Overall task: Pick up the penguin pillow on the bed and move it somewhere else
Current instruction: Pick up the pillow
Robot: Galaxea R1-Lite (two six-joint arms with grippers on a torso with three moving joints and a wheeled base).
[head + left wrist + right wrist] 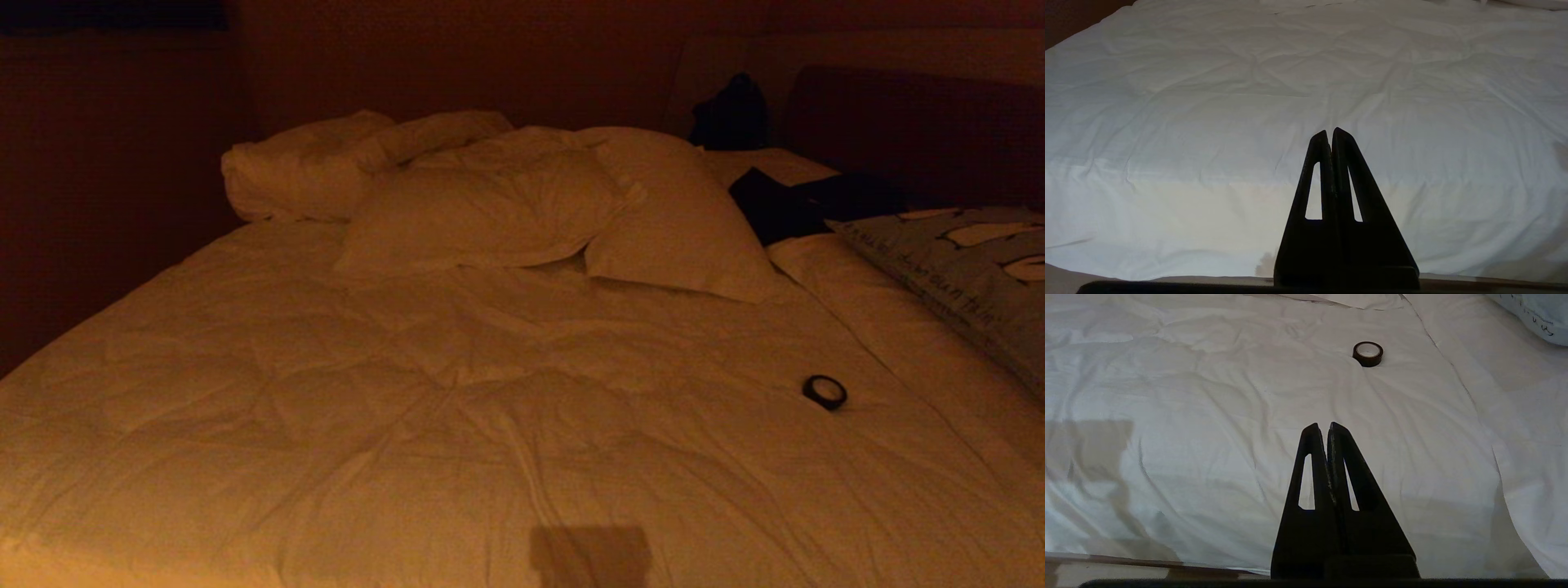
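1. Left wrist view: the left gripper (1331,132) is closed and empty, parked over the near part of the bed (1208,122).
2. Right wrist view: the right gripper (1322,426) is also closed and empty; a tape roll (1367,353) lies beyond it, and the pillow (1535,310) shows at far right.
3. Head view: no arm shows. The pillow lies at the bed's far right edge, so approaching rightward and opening wide for its flange seems best.

My right tool (1322,425) points out over the bed (1208,416), fingers pressed together (nothing between them). Ahead on the wrinkled duvet lies a dark tape roll (1367,353); the penguin pillow (1535,312) shows at the far corner.
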